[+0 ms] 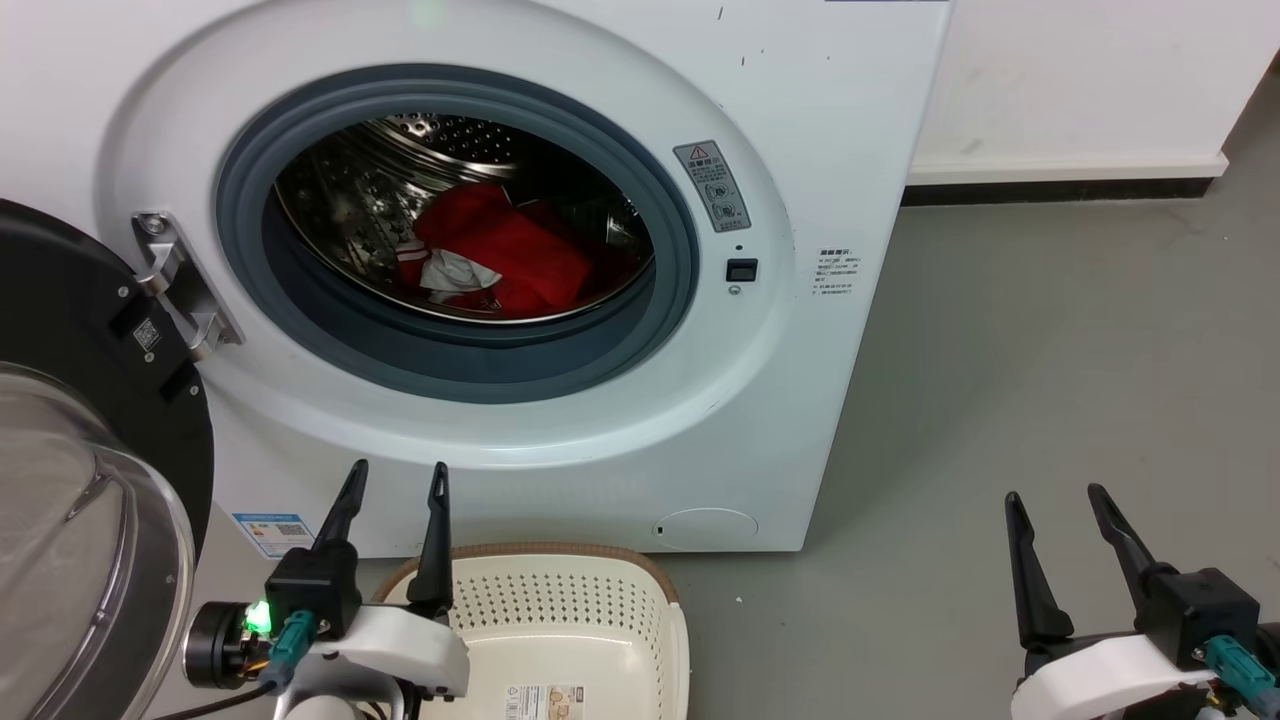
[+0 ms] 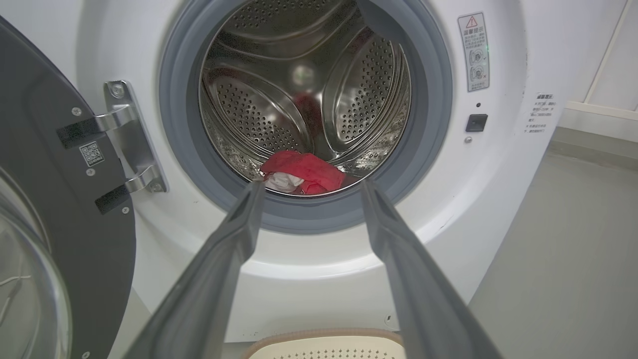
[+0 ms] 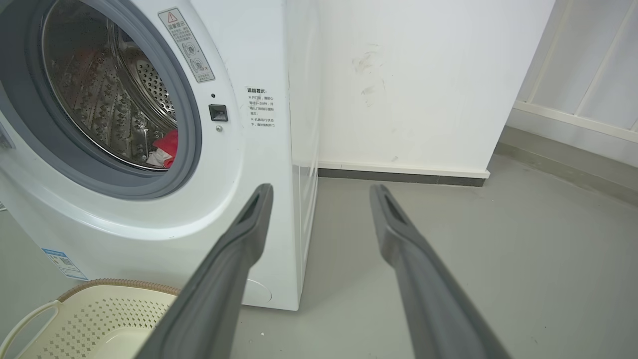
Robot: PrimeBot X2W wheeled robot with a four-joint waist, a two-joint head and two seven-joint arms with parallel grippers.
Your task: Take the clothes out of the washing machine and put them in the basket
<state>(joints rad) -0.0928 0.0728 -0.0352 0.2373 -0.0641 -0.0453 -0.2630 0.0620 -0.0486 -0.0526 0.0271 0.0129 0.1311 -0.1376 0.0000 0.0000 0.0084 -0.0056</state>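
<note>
Inside washing machine [image 1: 820, 380], clothes [image 1: 530, 260], basket [image 1: 560, 551] below, L pincer [image 1: 399, 468] spread, R pincer [image 1: 1053, 494] spread

Clothes [image 1: 500, 255] in washing machine [image 1: 800, 150], basket [image 1: 560, 600] before.

A smooth grey floor [image 1: 1000, 400] spreads from three o'clock down to five o'clock in the head view, evenly lit with only soft shadow. At one o'clock it meets a white wall [image 1: 1080, 70] along a white ledge [image 1: 1060, 168] with a dark skirting strip [image 1: 1050, 190] beneath. In the right wrist view that wall bears faint scuff marks [image 3: 368, 75] at twelve o'clock, and a second pale panelled wall [image 3: 583, 60] stands at two o'clock.
</note>
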